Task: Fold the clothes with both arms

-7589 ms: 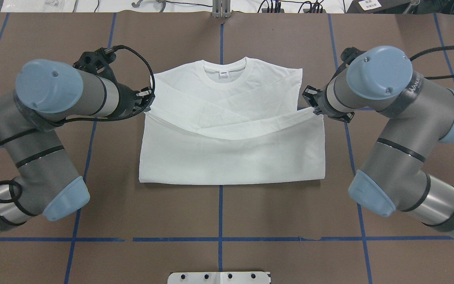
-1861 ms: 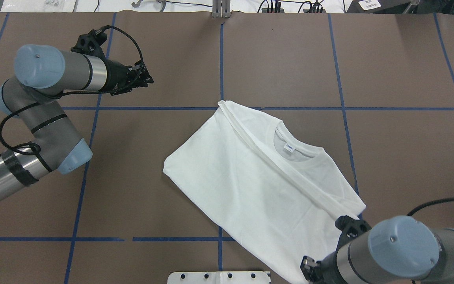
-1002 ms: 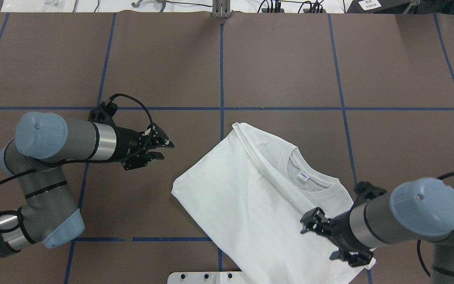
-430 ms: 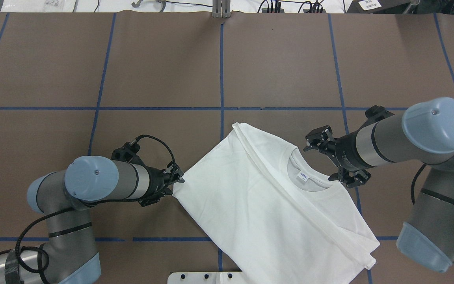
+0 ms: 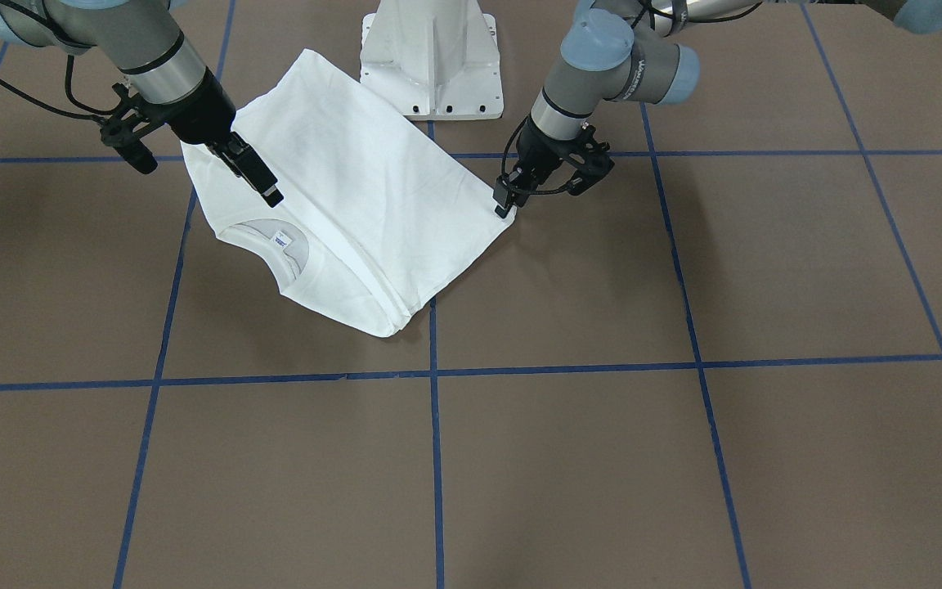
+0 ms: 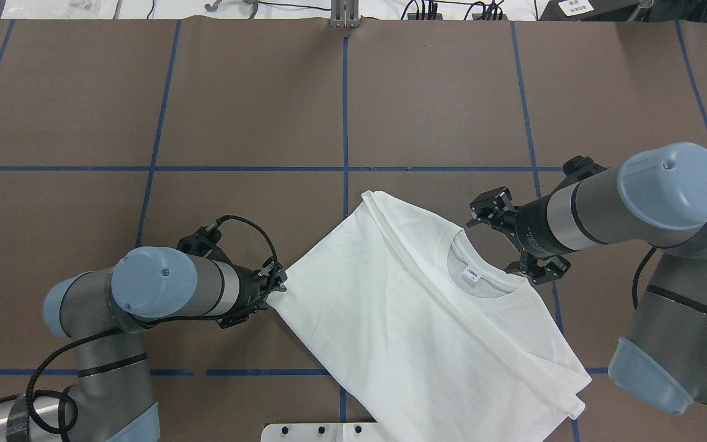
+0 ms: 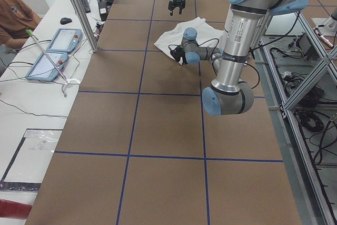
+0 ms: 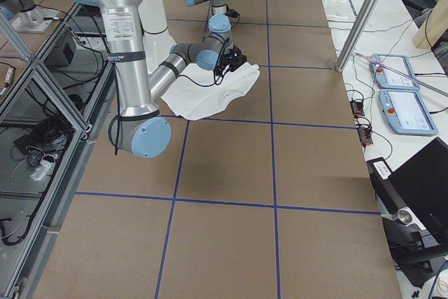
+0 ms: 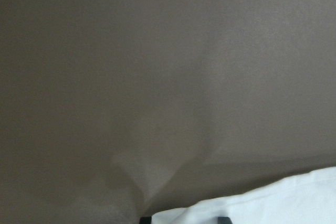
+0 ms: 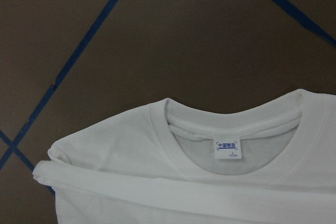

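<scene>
White T-shirt (image 6: 402, 325) lies folded flat but skewed vs the blue tape grid (image 6: 345, 123) on the brown table (image 6: 439, 104), robot's side, 1 corner close by the white pedestal base (image 5: 430, 49). L gripper (image 6: 277, 283) sits low at the shirt's left corner. Its wrist cam shows the cloth edge btwn 2 dark tips, but can't tell if it's clamped or only straddling. R gripper (image 6: 493, 244) hangs w/ jaws spread wide just beside the ribbed neck (image 6: 482, 288), gripping nothing. Risks, my read: L bite is at the very tip of the corner, so it may catch only the top layer, or slip out on the 1st pull. R, if it closes on the collar rib alone, could drag that layer & open the folded band (image 6: 427, 270) along the diagonal. W/ 1 side held & the other not, any pull would swing the shirt further askew, giving a crooked fold. The corner near the base might snag there.
</scene>
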Action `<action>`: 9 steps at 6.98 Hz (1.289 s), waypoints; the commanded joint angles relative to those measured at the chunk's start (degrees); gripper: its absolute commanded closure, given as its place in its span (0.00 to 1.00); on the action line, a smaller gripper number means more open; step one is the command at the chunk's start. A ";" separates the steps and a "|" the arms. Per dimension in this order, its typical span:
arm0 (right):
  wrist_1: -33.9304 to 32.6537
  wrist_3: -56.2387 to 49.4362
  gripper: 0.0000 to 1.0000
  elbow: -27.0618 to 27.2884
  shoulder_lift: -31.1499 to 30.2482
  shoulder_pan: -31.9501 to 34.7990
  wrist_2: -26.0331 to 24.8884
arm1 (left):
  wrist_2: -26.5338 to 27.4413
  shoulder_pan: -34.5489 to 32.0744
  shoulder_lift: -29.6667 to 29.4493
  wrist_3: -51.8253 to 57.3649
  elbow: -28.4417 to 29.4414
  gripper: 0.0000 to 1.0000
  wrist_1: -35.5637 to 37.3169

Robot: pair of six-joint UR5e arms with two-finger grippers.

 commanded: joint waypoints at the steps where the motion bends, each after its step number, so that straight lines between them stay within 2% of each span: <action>1: 0.00 0.16 0.00 -0.09 0.09 0.00 -0.06 | 0.06 1.68 -0.05 0.02 -0.67 0.48 2.16; 3: -0.27 0.24 0.00 -0.09 0.09 0.00 0.03 | 0.15 1.96 -0.23 0.02 -0.05 0.55 2.08; 4: -0.27 0.33 0.00 0.00 0.09 0.00 0.03 | 0.24 1.96 -0.23 -0.07 0.04 0.66 2.16; 5: -0.35 0.42 0.00 0.08 0.09 0.00 0.03 | 1.72 1.96 -0.23 0.28 0.91 0.86 1.99; 6: -0.36 0.42 0.00 0.17 0.09 0.00 0.03 | 3.13 1.87 -0.31 0.80 1.87 1.00 1.73; 9: -0.44 0.51 0.00 0.26 0.00 0.00 0.03 | 3.49 -1.45 -0.66 6.59 1.62 1.00 1.64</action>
